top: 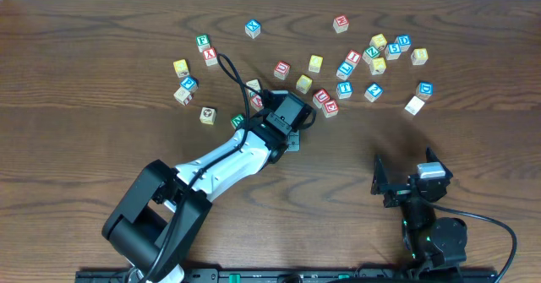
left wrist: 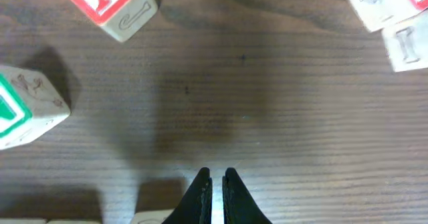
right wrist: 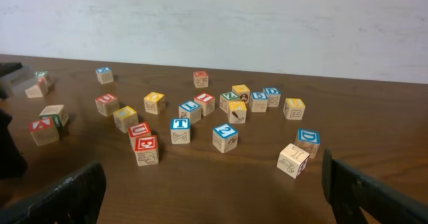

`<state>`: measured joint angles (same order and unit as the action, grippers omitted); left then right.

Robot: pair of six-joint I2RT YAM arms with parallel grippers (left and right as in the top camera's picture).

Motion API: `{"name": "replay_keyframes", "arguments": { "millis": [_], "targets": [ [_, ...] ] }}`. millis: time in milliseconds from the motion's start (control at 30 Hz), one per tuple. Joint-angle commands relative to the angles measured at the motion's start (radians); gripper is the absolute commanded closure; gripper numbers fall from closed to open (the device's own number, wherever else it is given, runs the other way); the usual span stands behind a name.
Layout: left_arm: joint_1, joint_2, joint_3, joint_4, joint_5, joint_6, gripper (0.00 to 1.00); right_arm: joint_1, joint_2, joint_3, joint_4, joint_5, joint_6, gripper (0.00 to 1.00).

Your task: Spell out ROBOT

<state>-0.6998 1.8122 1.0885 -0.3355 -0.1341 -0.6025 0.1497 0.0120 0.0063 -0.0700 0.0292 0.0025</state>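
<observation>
Left gripper (left wrist: 215,178): fingers together, just a hairline slit between the tips, nothing clamped. The tips are over bare table (left wrist: 267,117); I can't tell whether they touch the wood. In the left wrist view a red-bordered cube (left wrist: 110,3) sits at 11 o'clock of the tips, a green-bordered cube (left wrist: 27,110) at 9 o'clock with its letter unreadable, and two pale cubes (left wrist: 391,17) at 1 o'clock. All of them are apart from the fingers. Right gripper (right wrist: 210,184): fingers spread wide, nothing between them. Overhead has it at 4 o'clock of the table, well apart from every cube. No word is laid out; the cubes are scattered over the far half, roughly 10 to 2 o'clock. The blue-bordered T cube (right wrist: 180,130) sits flat on the table at 3 o'clock of two red-lettered cubes (right wrist: 146,147), close but not touching. Overhead puts it at about 2 o'clock of the left wrist. One yellow-faced cube (top: 304,83) is near the left wrist at 12 o'clock, with another (top: 315,62) just beyond; their letters are too small to read. R and B can't be picked out.
</observation>
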Motion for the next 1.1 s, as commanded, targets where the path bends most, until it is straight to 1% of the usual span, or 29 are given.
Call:
{"name": "replay_keyframes", "arguments": {
  "millis": [0,333,1067],
  "targets": [
    [0.008,0.005,0.021,-0.021,-0.019,-0.008,0.92,-0.006,-0.005,-0.001,-0.004,-0.002,-0.011,0.01],
    [0.008,0.005,0.021,-0.07,-0.008,-0.008,0.92,-0.006,-0.005,-0.001,-0.004,-0.002,-0.011,0.01],
    [0.007,0.005,0.021,-0.099,0.015,-0.008,0.92,-0.006,-0.005,-0.001,-0.004,-0.002,-0.011,0.01]
  ]
}}
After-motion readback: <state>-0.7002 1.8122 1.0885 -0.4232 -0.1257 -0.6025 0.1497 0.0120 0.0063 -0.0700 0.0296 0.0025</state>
